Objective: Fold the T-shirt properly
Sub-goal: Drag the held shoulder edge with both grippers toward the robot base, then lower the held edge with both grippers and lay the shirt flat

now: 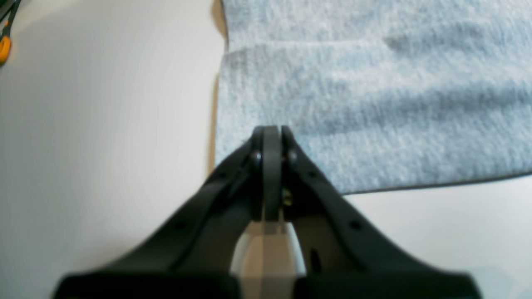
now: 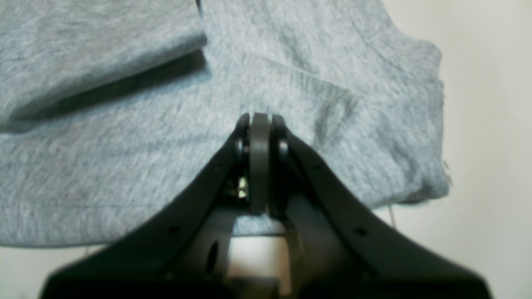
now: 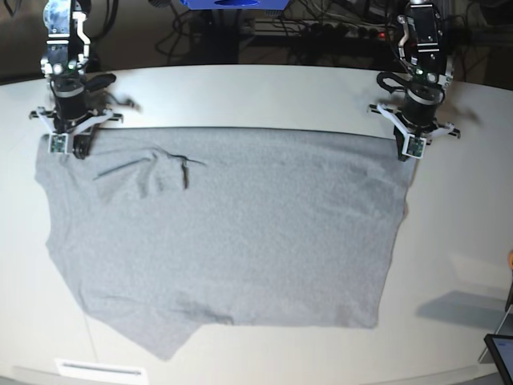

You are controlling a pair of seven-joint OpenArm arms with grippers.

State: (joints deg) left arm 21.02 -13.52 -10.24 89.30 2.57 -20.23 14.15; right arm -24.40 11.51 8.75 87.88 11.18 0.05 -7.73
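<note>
The heather-grey T-shirt (image 3: pixel 224 233) lies spread on the white table (image 3: pixel 240 96), plain side up, its far edge drawn in a straight line between both arms. My left gripper (image 3: pixel 414 152) is at the far right corner. In the left wrist view it (image 1: pixel 272 128) is shut, tips down in the cloth (image 1: pixel 374 104) just inside that corner. My right gripper (image 3: pixel 62 148) is at the far left corner. In its wrist view it (image 2: pixel 259 116) is shut with creased fabric (image 2: pixel 124 158) gathered at the tips. A folded flap (image 2: pixel 95 50) lies beyond it.
Cables and a power strip (image 3: pixel 321 32) run along the table's back edge. A dark device (image 3: pixel 501 349) sits at the front right corner. A white strip (image 3: pixel 100 369) lies at the front left edge. An orange object (image 1: pixel 4 47) shows at the left wrist view's left border.
</note>
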